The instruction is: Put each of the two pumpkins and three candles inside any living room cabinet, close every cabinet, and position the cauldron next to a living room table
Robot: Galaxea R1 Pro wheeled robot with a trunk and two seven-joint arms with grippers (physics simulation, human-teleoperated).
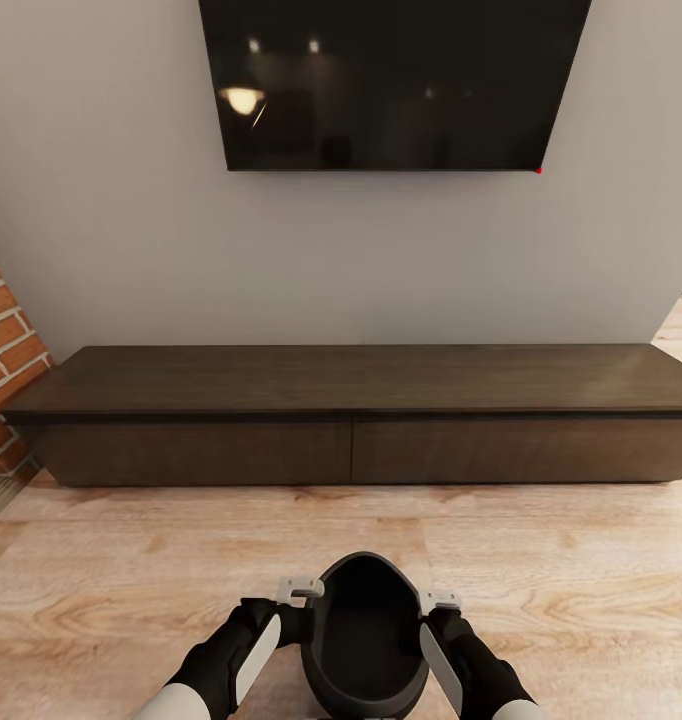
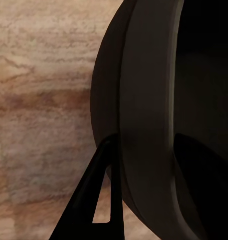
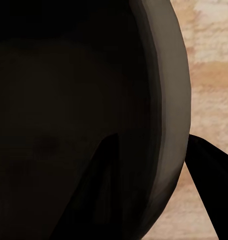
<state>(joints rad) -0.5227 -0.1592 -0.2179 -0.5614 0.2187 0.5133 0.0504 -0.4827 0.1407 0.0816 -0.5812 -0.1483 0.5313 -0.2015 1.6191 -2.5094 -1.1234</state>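
Observation:
A black round cauldron hangs low in front of me over the wooden floor, held between both arms. My left gripper is shut on its left rim; in the left wrist view the left gripper has one finger outside the cauldron wall and one inside. My right gripper is shut on the right rim; in the right wrist view the right gripper likewise straddles the cauldron. Its inside is dark. The long dark-brown cabinet stands ahead against the wall, both drawer fronts closed, its top bare.
A large black TV hangs on the grey wall above the cabinet. A red brick wall juts in at the left. Light wooden floor stretches between me and the cabinet and runs past its right end.

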